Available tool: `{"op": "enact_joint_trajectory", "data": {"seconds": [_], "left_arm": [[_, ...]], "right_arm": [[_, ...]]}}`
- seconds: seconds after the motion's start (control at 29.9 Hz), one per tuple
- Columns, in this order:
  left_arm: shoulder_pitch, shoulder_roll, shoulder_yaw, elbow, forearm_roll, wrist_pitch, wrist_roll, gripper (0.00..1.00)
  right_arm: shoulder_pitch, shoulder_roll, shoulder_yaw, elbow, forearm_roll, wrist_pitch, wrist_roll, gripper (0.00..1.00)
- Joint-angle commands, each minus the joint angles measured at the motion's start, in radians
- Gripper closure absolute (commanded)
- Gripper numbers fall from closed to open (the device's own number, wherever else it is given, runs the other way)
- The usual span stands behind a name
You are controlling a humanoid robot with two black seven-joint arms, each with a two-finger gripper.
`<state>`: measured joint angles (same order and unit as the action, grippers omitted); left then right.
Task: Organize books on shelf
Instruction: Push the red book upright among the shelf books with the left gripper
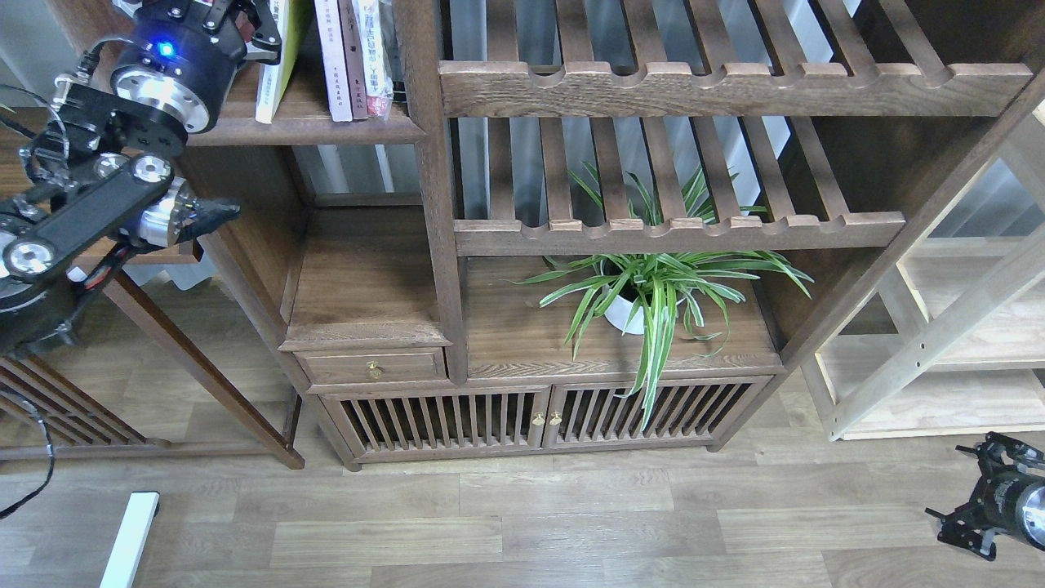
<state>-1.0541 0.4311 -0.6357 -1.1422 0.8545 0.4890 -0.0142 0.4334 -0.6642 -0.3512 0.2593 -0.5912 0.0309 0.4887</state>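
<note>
At upper left, the left gripper [245,20] meets the yellow-green book [273,61] on the shelf [326,129]; jaws' opening cannot be told.

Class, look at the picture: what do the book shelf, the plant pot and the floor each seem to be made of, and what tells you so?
The shelf looks like dark-stained solid wood with a matt finish: grain lines run along its rounded front lip. The plant pot seems to be white glazed ceramic or plastic; it is smooth and mostly hidden by leaves. The floor looks like wood-pattern laminate or vinyl planks, with visible seams and a slight sheen.
</note>
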Motion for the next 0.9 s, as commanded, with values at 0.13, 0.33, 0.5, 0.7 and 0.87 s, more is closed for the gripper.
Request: {"op": "enact_joint_trajectory", "data": {"seconds": [0.13,0.33,0.5,0.7,0.87], "left_arm": [[0.000,-0.066,0.001,0.085,0.001,0.000,-0.047,1.00],[-0.001,-0.114,-0.005,0.131,0.000,0.000,-0.079,1.00],[-0.003,-0.140,-0.016,0.142,-0.005,0.000,-0.089,1.00],[-0.003,-0.146,-0.018,0.142,-0.012,0.000,-0.090,1.00],[-0.001,-0.147,-0.019,0.141,-0.015,0.000,-0.078,0.74]], "right_arm": [[-0.010,0.000,0.000,0.000,0.005,-0.009,0.000,0.00],[-0.015,0.000,0.000,0.000,0.005,-0.011,0.000,0.00],[-0.015,0.000,0.000,0.000,0.005,-0.012,0.000,0.00],[-0.015,-0.002,0.000,0.000,0.007,-0.012,0.000,0.00],[-0.016,-0.002,0.000,0.000,0.013,-0.017,0.000,0.00]]}}
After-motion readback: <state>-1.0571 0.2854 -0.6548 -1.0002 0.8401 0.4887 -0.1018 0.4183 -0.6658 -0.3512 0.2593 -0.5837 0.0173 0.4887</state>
